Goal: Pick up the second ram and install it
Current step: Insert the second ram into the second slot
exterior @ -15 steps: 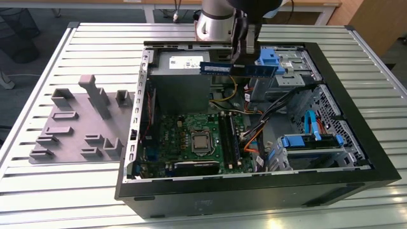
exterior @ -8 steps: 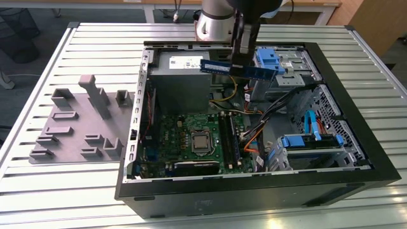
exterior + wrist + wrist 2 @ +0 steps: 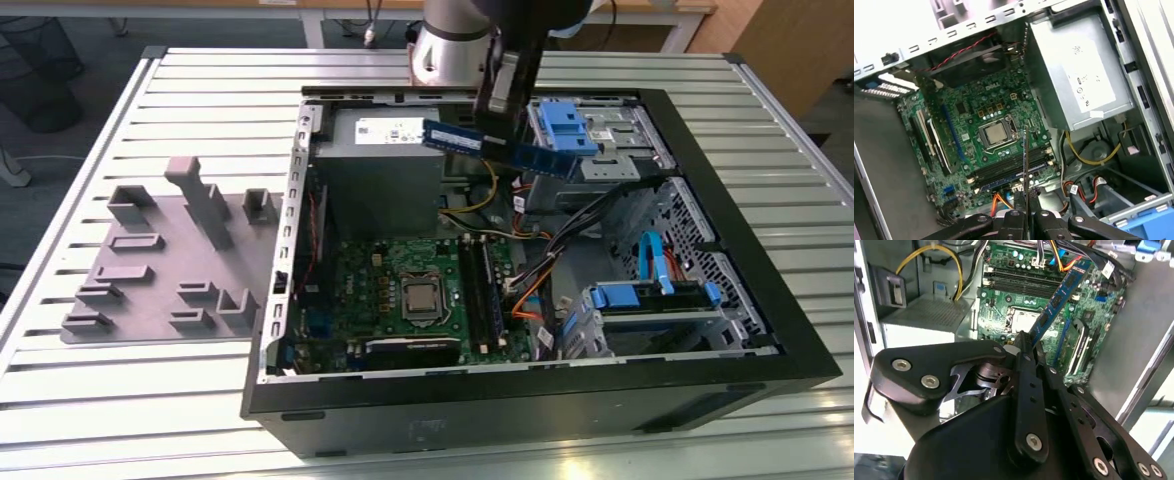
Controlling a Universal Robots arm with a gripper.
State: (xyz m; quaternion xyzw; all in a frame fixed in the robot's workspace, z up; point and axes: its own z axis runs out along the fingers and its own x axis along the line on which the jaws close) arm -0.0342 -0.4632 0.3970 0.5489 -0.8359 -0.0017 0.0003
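Observation:
The second ram (image 3: 514,148), a long blue stick with dark chips and a pale label, hangs in the air over the open computer case, above the grey power supply (image 3: 380,170) and the cables. My gripper (image 3: 499,118) is shut on it from above, near its middle. In the second wrist view the ram (image 3: 1060,294) juts out from the black fingers (image 3: 1024,347) over the green motherboard (image 3: 1004,305). The first wrist view shows the ram (image 3: 1025,165) edge-on, above the long black slots (image 3: 1009,169) beside the processor socket (image 3: 996,134).
The black case (image 3: 747,250) lies open on a slatted metal table (image 3: 200,90). Blue drive brackets (image 3: 567,125) and bundled cables (image 3: 561,230) crowd the exterior view's right of the case. A grey plastic tray (image 3: 174,260) with upright blocks sits outside, on the exterior view's left.

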